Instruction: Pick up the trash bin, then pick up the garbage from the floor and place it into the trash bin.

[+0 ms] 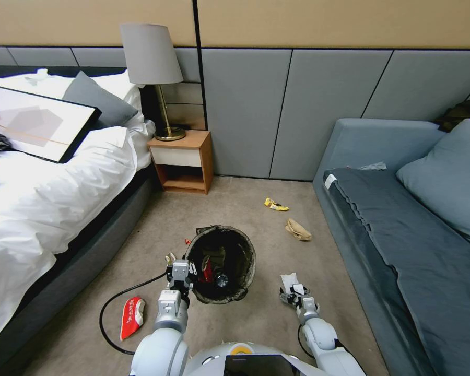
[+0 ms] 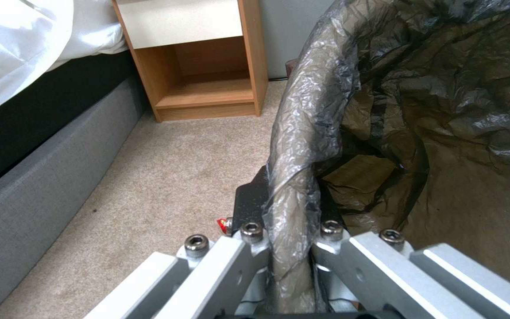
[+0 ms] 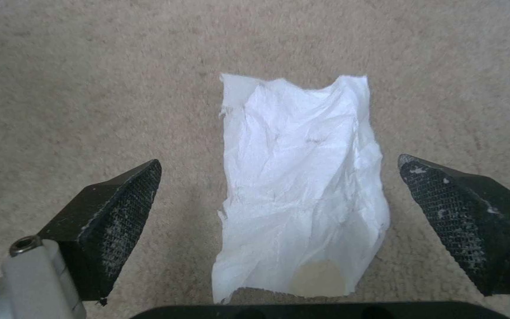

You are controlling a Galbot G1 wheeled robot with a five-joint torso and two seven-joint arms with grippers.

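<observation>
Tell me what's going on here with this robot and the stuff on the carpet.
The robot is tidying litter. Its left gripper is shut on the rim of the trash bin, which already holds some garbage. Its right gripper is open just above a white tissue on the carpet, fingers on either side of it. A red wrapper, a yellow wrapper and crumpled brown paper lie on the floor.

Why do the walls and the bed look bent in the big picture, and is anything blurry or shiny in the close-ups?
Head view: wide lens bows the wall panels and bed outward; even light, soft shadows. Left wrist view: the trash bin rim's bag shows pale sheen, gripped by the left gripper. Right wrist view: white tissue is sharp, carpet beyond slightly soft, between the open right gripper fingers.
</observation>
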